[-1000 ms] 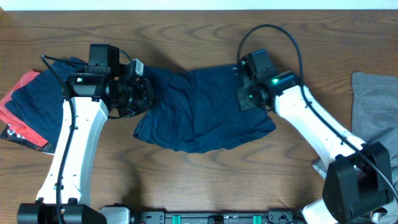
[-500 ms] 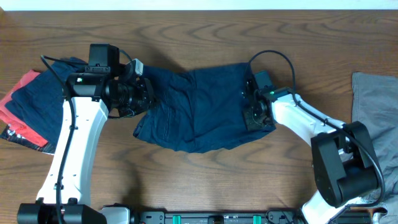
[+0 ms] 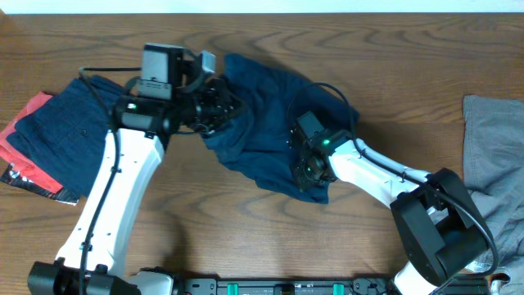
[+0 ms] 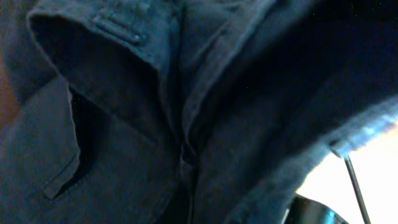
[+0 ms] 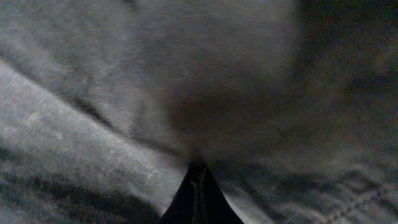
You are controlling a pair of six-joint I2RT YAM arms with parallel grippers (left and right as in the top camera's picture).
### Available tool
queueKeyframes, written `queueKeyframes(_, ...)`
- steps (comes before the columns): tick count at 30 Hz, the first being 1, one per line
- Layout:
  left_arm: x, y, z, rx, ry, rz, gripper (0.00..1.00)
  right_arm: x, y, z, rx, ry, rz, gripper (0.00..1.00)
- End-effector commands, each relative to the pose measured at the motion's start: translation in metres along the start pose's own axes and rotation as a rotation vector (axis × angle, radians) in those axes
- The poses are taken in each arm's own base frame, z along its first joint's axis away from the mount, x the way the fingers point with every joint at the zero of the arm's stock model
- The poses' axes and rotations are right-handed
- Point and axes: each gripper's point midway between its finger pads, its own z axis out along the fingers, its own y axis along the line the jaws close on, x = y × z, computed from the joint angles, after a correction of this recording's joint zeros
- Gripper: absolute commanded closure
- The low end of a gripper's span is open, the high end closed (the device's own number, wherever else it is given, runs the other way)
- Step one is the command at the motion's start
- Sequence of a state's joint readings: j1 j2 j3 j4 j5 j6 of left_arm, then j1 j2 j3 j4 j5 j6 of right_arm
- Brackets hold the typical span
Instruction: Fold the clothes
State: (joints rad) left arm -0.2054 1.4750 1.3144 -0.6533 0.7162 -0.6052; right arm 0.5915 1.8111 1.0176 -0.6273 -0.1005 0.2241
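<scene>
Crumpled dark navy fabric shorts [image 3: 264,123] bunched mid-way across the brown wooden table [image 3: 246,233] — left pincer [image 3: 223,106] and right pincer [image 3: 307,169] both clenched on them. Folded navy garment [image 3: 65,135] over red garment [image 3: 18,135] far left — light grey garment [image 3: 491,139] at right edge.

The wooden table [image 3: 246,238] carries navy shorts [image 3: 262,139] under both pincers. A folded navy garment [image 3: 61,131] lies on a red one [image 3: 24,123], left of the left gripper [image 3: 225,106]. A grey garment [image 3: 491,139] lies well right of the right gripper [image 3: 304,172].
</scene>
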Motion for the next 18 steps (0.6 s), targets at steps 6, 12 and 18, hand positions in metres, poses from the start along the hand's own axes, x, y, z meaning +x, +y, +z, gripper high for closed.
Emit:
queueKeyframes(6,0.019,-0.023,0.045,-0.024,0.042,0.072,0.94,0.025,0.007,0.014,-0.014,0.081,0.032,0.99)
queueKeyframes(12,0.038,-0.025,0.071,-0.055,0.089,0.091,0.94,0.025,0.008,0.014,-0.014,0.082,0.034,0.99)
queueKeyframes(18,0.053,-0.023,0.089,-0.076,0.139,0.102,0.94,0.016,-0.011,-0.007,0.044,0.047,0.137,0.99)
